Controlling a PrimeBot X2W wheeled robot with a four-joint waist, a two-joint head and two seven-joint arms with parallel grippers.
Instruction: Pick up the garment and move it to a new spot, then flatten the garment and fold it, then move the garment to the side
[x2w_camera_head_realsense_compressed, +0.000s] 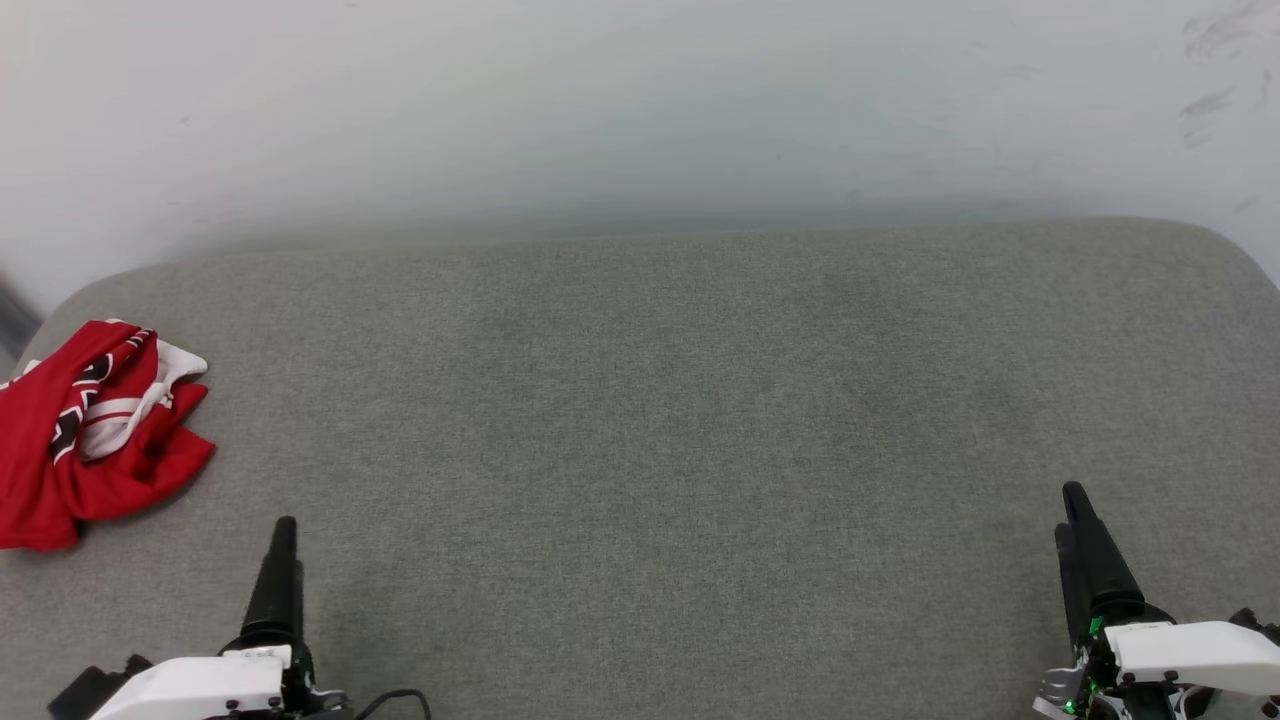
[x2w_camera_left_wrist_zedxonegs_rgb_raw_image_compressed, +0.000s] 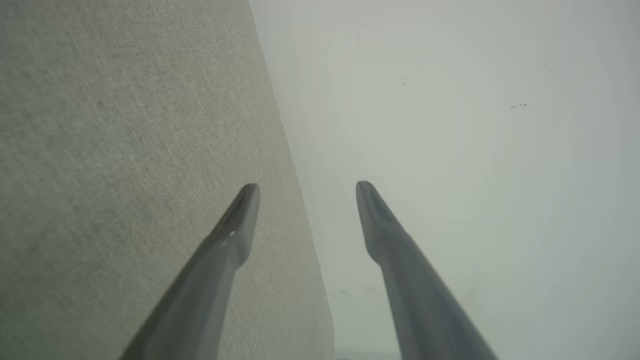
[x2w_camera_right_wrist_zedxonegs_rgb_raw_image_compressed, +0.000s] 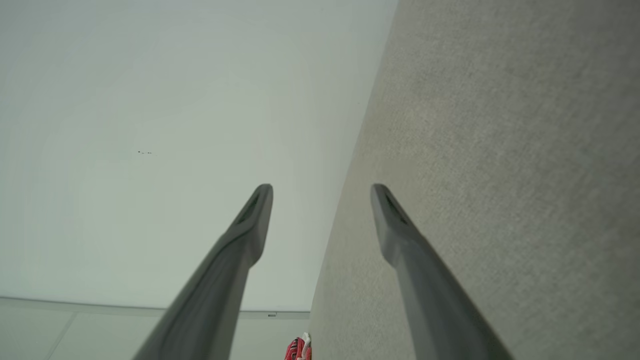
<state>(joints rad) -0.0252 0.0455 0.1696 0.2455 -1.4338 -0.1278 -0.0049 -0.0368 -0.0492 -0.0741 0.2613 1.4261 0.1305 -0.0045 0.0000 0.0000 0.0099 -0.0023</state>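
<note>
The garment (x2w_camera_head_realsense_compressed: 95, 430), red with white sleeves and striped trim, lies crumpled at the far left edge of the grey fabric surface (x2w_camera_head_realsense_compressed: 660, 420). A sliver of the garment (x2w_camera_right_wrist_zedxonegs_rgb_raw_image_compressed: 298, 348) also shows at the bottom of the right wrist view. My left gripper (x2w_camera_head_realsense_compressed: 283, 540) sits at the lower left, to the right of and a little nearer than the garment, not touching it. In the left wrist view my left gripper (x2w_camera_left_wrist_zedxonegs_rgb_raw_image_compressed: 306, 190) is open with nothing between its fingers. My right gripper (x2w_camera_head_realsense_compressed: 1075, 510) is at the lower right, far from the garment. Its own view shows my right gripper (x2w_camera_right_wrist_zedxonegs_rgb_raw_image_compressed: 321, 192) open and empty.
The grey surface has rounded back corners and ends at a pale wall (x2w_camera_head_realsense_compressed: 640, 110) behind it. A dark strip (x2w_camera_head_realsense_compressed: 12, 310) shows past the left edge. Both wrist views look along the surface toward the wall.
</note>
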